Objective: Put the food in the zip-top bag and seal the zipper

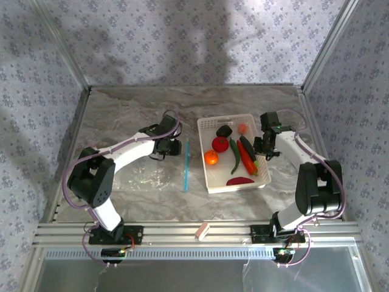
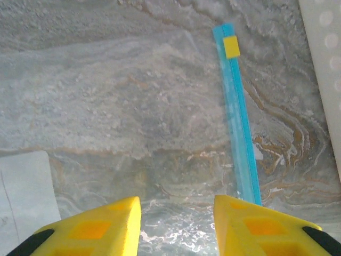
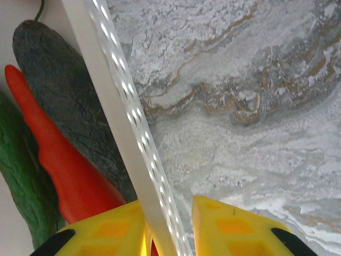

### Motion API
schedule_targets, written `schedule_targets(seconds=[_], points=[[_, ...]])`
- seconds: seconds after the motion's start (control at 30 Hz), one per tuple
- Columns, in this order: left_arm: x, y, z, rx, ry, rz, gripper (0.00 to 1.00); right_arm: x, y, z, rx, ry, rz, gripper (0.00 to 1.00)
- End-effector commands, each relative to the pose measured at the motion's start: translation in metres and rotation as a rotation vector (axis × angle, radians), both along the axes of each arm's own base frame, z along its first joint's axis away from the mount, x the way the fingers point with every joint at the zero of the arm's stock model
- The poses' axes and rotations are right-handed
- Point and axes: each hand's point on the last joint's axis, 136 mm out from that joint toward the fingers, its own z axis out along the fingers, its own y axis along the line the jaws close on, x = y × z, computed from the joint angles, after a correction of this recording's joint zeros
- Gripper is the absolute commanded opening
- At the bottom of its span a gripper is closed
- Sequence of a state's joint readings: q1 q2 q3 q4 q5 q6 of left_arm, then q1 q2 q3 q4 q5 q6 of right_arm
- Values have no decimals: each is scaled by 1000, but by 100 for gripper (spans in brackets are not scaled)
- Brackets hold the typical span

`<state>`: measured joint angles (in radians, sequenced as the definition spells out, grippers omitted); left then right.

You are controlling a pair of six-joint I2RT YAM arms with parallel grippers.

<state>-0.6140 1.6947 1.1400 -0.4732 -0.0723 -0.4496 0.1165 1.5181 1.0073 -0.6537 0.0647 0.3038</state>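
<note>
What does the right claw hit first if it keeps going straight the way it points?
Probably the white basket's wall: the right claw straddles that wall, one finger inside by the red chili and dark vegetable, one outside over the table. Depth is unclear.

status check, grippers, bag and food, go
Left gripper open over bag, by zipper. Right gripper astride basket wall, fingers apart. Food all in basket.

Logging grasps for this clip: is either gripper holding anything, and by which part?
The right gripper straddles the basket's side wall; whether it grips cannot be told. The left gripper is open and holds nothing.
</note>
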Motion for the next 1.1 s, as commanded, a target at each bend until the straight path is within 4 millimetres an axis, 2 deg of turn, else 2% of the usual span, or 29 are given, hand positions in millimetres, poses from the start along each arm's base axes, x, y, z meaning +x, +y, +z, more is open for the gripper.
schedule_targets(seconds=[0.0,0.1,0.17,0.27,0.73,1.07], points=[[-9,-10,-5,5,21,4,41,-16,-10,-3,-6,32,-52,27],[-13,-18,-8,11,30,-16,43,-17,-16,-3,-1,33,-65,31],[-14,-23,-8,12,25,-25,44,-17,-17,-1,5,21,-64,43],[-16,-27,-11,19,31,-29,46,-16,-15,4,15,-1,-60,53],[-14,-41,-31,74,53,-51,45,-13,-7,16,56,-47,-33,56],[-14,-42,-46,101,84,-59,45,-11,-5,20,73,-64,-27,56]])
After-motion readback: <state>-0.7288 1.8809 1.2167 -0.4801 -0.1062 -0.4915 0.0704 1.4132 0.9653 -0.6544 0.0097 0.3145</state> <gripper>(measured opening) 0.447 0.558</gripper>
